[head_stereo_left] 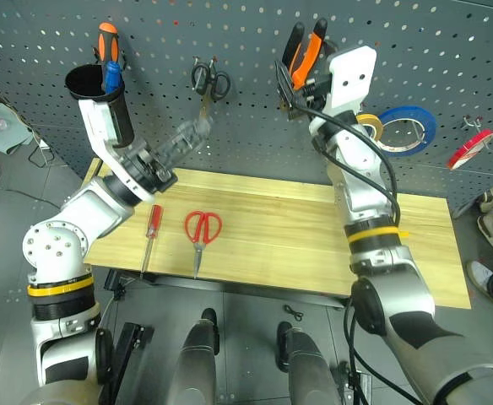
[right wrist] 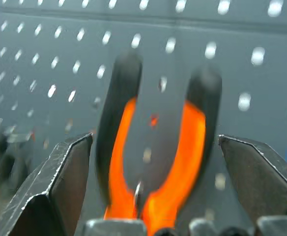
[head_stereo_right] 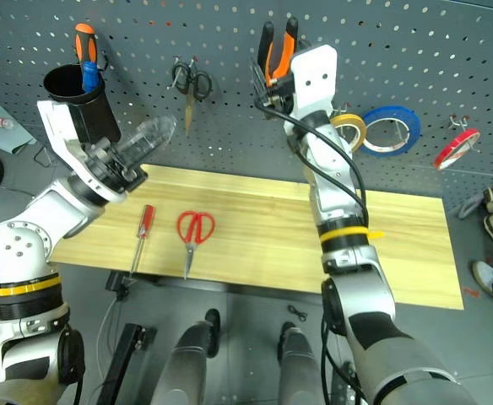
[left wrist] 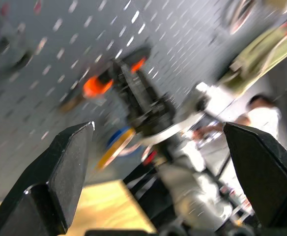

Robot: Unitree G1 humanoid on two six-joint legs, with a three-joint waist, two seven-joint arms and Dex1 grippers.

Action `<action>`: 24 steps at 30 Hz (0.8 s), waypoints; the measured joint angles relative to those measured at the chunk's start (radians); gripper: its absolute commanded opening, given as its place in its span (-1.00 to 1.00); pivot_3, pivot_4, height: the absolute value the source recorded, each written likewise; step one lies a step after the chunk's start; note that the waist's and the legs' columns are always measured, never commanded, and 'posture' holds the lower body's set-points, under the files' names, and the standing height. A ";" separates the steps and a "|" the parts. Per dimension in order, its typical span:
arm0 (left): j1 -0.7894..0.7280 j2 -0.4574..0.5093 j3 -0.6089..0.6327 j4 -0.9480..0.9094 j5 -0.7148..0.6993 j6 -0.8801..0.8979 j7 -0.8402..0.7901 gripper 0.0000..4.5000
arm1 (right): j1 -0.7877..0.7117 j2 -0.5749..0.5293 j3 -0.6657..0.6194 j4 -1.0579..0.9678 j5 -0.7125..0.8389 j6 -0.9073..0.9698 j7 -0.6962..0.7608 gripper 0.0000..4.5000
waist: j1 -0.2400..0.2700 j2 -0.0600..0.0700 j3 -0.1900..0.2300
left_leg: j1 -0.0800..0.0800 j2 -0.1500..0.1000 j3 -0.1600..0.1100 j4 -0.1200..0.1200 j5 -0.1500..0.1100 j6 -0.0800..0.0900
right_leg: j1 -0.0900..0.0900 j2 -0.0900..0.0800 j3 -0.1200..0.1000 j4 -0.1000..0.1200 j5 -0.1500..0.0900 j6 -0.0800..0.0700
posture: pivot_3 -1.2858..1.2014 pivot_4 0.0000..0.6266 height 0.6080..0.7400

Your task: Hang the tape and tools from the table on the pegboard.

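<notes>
The pegboard [head_stereo_left: 255,51] carries the pliers [head_stereo_left: 304,52] and red tape [head_stereo_left: 469,148]. On the bench [head_stereo_left: 280,236] lie the screwdriver [head_stereo_left: 151,229] and scissors [head_stereo_left: 201,236]. The right end effector [right wrist: 156,162] stands open around the pliers' handles; the left end effector [left wrist: 158,167] is open, empty.

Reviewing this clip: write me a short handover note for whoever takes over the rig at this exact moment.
Right gripper: open, at the pegboard, fingers either side of the pliers, which sit up on the board.
Left gripper: open, empty, raised above the table.
Done: red tape on a hook at the board's right.
Left: red-handled screwdriver and red-handled scissors lie on the table's left part; hang both.
</notes>
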 measured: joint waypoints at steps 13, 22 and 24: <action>0.341 -0.053 -0.219 -0.142 0.550 -0.054 0.322 1.00 | 0.507 -0.281 0.085 -0.711 0.330 0.620 0.422 0.99 | 0.012 0.000 0.000 | 0.004 0.001 0.002 -0.005 0.000 -0.001 | 0.001 0.000 0.001 -0.003 -0.003 -0.009 | 0.09 0.17 1.00; 0.365 -0.195 -0.324 -0.029 0.839 -0.097 0.469 1.00 | 0.547 -0.389 0.106 -0.664 0.350 0.612 0.661 0.99 | 0.010 0.000 0.001 | 0.004 0.001 0.002 -0.004 0.000 0.000 | 0.000 0.000 0.002 -0.002 -0.003 -0.009 | 0.04 0.23 1.00; 0.350 -0.220 -0.336 0.015 0.869 -0.108 0.466 1.00 | 0.547 -0.404 0.108 -0.660 0.349 0.609 0.691 0.99 | 0.009 -0.001 0.001 | 0.004 0.001 0.002 -0.003 0.000 0.000 | 0.000 0.000 0.002 -0.003 -0.003 -0.009 | 0.03 0.24 1.00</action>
